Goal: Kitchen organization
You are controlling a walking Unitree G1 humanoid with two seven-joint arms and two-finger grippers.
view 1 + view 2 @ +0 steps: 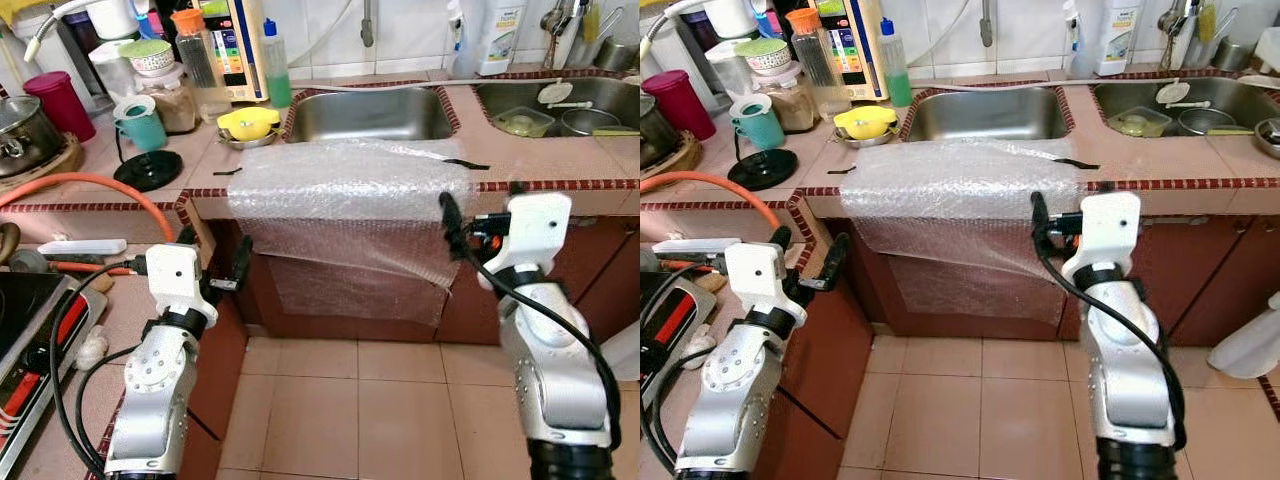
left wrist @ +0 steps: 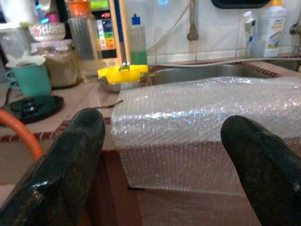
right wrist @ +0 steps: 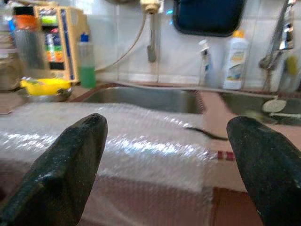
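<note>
A sheet of clear bubble wrap [image 1: 345, 185] lies over the tiled counter edge in front of the left sink [image 1: 370, 115] and hangs down the cabinet front. My left gripper [image 1: 213, 255] is open, held above counter height just off the wrap's left edge. In the left wrist view its fingers [image 2: 70, 155] frame the wrap's left end [image 2: 197, 108] with nothing between them. My right gripper [image 1: 480, 210] is open at the wrap's right edge, its black fingers above counter height. The right wrist view shows the wrap [image 3: 122, 141] ahead of the spread fingers [image 3: 70, 160].
A yellow item in a metal bowl [image 1: 248, 123], a teal cup [image 1: 142, 122], a black lid [image 1: 148, 170], jars and bottles crowd the counter's left. An orange hose [image 1: 90, 185] curves past a stove [image 1: 30, 320]. The right sink [image 1: 560, 100] holds dishes. Tiled floor [image 1: 350, 410] lies below.
</note>
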